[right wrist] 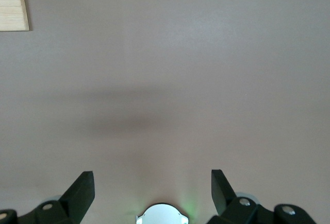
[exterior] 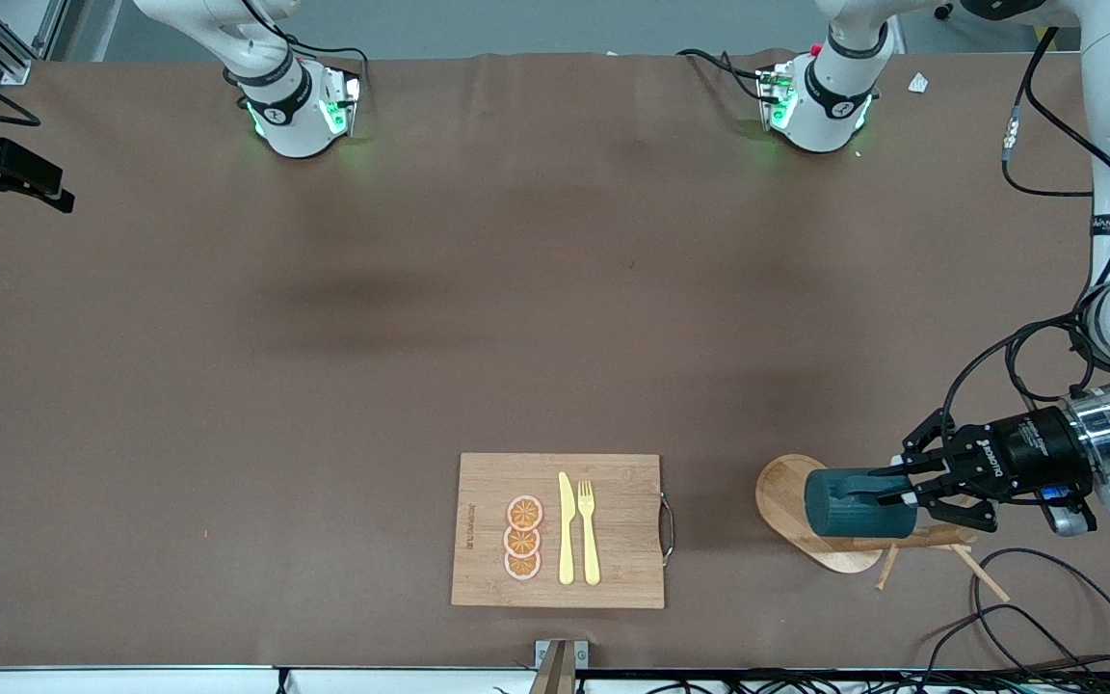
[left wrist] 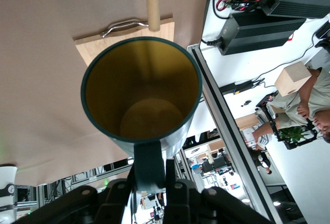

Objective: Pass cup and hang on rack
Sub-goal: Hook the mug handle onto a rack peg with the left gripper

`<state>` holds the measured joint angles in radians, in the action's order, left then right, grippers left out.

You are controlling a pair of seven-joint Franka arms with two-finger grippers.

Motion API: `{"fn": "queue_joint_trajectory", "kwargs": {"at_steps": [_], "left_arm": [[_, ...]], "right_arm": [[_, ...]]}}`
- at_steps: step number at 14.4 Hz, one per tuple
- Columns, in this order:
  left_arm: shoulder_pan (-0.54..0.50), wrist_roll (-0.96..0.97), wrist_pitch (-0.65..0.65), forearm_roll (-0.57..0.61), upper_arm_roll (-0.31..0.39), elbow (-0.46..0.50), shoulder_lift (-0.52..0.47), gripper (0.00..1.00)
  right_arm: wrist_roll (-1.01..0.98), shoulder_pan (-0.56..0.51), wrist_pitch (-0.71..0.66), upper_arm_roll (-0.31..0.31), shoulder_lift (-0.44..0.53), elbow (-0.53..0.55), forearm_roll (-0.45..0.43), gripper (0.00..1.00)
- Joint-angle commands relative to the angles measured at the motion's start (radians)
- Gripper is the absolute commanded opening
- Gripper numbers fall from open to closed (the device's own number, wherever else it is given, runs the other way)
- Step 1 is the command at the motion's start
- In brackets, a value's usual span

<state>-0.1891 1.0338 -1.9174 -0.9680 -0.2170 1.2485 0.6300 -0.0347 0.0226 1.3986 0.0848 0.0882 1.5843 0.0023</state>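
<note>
**Handover looks done, cup at the rack but not hung yet**

So the passing part seems to be out of the way. The small dark teal cup with the mustard-yellow inside (exterior: 858, 503) is in the left gripper (exterior: 902, 485), which is clamped tight on the cup's loop handle (left wrist: 149, 165). You can see that nicely in the left wrist view, fingers pinched on either side of the handle with the cup's open mouth facing the camera. The cup is carried on its side, up in the air over the light wooden mug rack with the oval dished base (exterior: 784, 490), which sits close to the worktop's front edge, toward the left arm's end.

The rack's round post (left wrist: 152, 2) shows just above the cup rim in the left wrist view, and a couple of thin pegs (exterior: 984, 576) poke out beside the base. I can't tell from these shots whether the handle is lined up with a peg yet, or touching one.

The right gripper (right wrist: 152, 193) is wide open with nothing in it, hanging over bare brown worktop, just waiting.

Near the middle of the front edge there's a rectangular bamboo cutting board (exterior: 613, 482) with orange slices (exterior: 523, 538), a yellow knife (exterior: 566, 530) and a yellow fork (exterior: 589, 530), not part of the job.

What's left, I'd say: get the handle over a peg, let go, back off.
</note>
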Motion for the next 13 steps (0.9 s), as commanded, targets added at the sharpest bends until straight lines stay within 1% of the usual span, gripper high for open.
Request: {"fn": "queue_joint_trajectory", "kwargs": {"at_steps": [1, 7, 9, 13], "left_arm": [[-0.006, -0.032, -0.011, -0.067, -0.008, -0.029, 0.028, 0.00], [-0.016, -0.061, -0.011, -0.127, -0.005, -0.029, 0.048, 0.01], [-0.024, -0.112, -0.009, -0.158, -0.004, -0.026, 0.057, 0.00], [-0.024, -0.118, -0.009, -0.163, -0.004, -0.026, 0.065, 0.00]], "right_arm": [[0.003, 0.002, 0.003, 0.001, 0.027, 0.028, -0.011, 1.00], [0.003, -0.003, 0.000, 0.001, 0.027, 0.031, -0.013, 1.00], [0.003, -0.004, 0.006, 0.003, 0.025, 0.031, -0.015, 1.00], [0.001, -0.004, 0.016, 0.003, 0.025, 0.029, -0.018, 1.00]]}}
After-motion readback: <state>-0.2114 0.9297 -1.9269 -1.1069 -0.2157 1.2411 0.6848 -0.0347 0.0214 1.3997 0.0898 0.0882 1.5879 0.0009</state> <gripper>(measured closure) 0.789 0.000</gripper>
